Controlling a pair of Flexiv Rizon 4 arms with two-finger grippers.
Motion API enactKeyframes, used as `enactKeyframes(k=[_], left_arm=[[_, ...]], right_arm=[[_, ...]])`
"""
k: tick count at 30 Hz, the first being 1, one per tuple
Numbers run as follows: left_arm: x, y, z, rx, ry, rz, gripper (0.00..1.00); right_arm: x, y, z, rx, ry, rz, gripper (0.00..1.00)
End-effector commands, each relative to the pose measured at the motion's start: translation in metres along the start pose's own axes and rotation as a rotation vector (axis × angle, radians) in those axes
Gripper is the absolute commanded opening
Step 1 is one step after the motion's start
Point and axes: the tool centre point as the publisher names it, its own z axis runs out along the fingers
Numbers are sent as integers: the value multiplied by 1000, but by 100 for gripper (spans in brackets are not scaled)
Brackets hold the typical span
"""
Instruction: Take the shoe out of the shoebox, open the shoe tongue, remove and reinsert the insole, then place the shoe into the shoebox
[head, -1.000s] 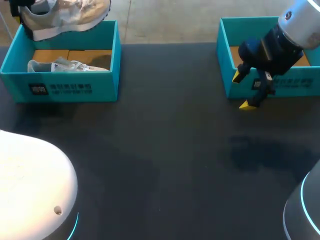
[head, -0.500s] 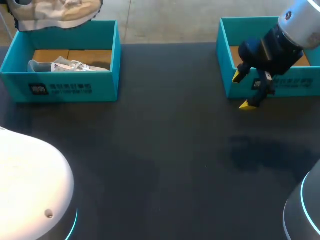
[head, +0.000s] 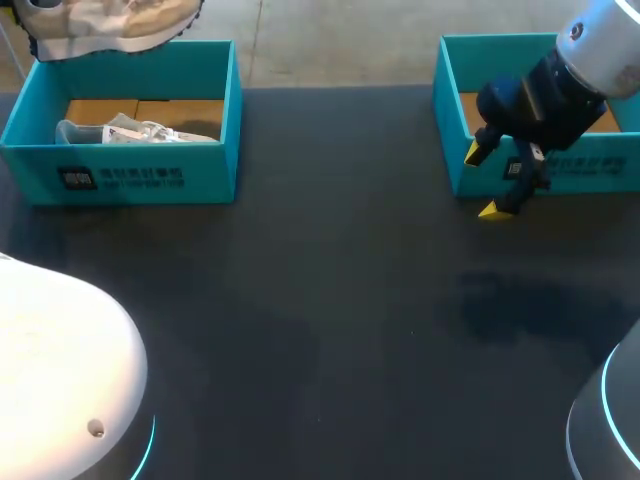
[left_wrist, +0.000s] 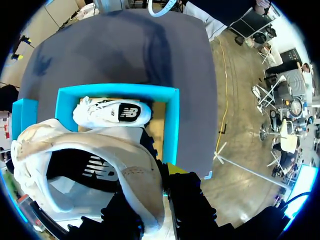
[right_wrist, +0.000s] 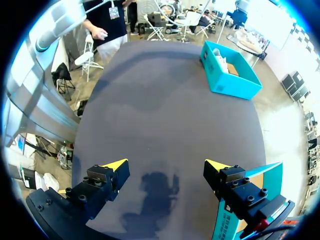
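Because the shoe (head: 100, 22) must go back into its box, the left end effector (left_wrist: 159, 197) is clamped on the soft wall beside the shoe's opening, with one finger on each side of it. The shoe hangs in the air above the shoebox (head: 215, 120) at the far left of the bench (head: 330, 330). The sole is turned towards the box and the opening faces the wrist. A second shoe (head: 130, 131) lies on its side on the cardboard floor of that shoebox, directly beneath the held one. Taking the shoe out looks done, as it is clear of the walls, and the tongue and insole steps seem done too, with the shoe about to go back into the box. Those likely needed the shoe set on open bench, where both arms could reach it. The right end effector (right_wrist: 165, 167) has its fingers wide apart with nothing between them. It hovers over bare bench just beside the front corner of the other shoebox (head: 447, 120), probably out of the way but ready to help. A pinch on a pliable upper may let the shoe sag or twist.
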Motion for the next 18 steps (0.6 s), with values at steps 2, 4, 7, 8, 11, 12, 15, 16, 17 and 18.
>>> enactKeyframes(k=[2,4,7,8,11,12,15,16,17,18], left_arm=[[-1,3,5,-15,6,0,0],[-1,7,10,-39,11,-5,0],[-4,14,21,-50,15,-8,0],[-5,16,25,-55,37,-16,0],[-5,20,34,-56,37,-18,0],[-4,22,37,-70,34,-27,0],[-4,28,48,-81,30,-43,0],[-3,30,52,-87,43,-47,0],[-3,31,55,-95,44,-54,0],[-2,33,57,-97,37,-58,0]], right_arm=[[-1,1,1,3,1,1,100],[-1,1,1,3,1,1,100],[-1,1,1,3,1,1,100],[-1,1,1,3,1,1,100],[-1,1,1,3,1,1,100],[-1,1,1,3,1,1,100],[-1,1,1,3,1,1,100],[-1,1,1,3,1,1,100],[-1,1,1,3,1,1,100],[-1,1,1,3,1,1,100]])
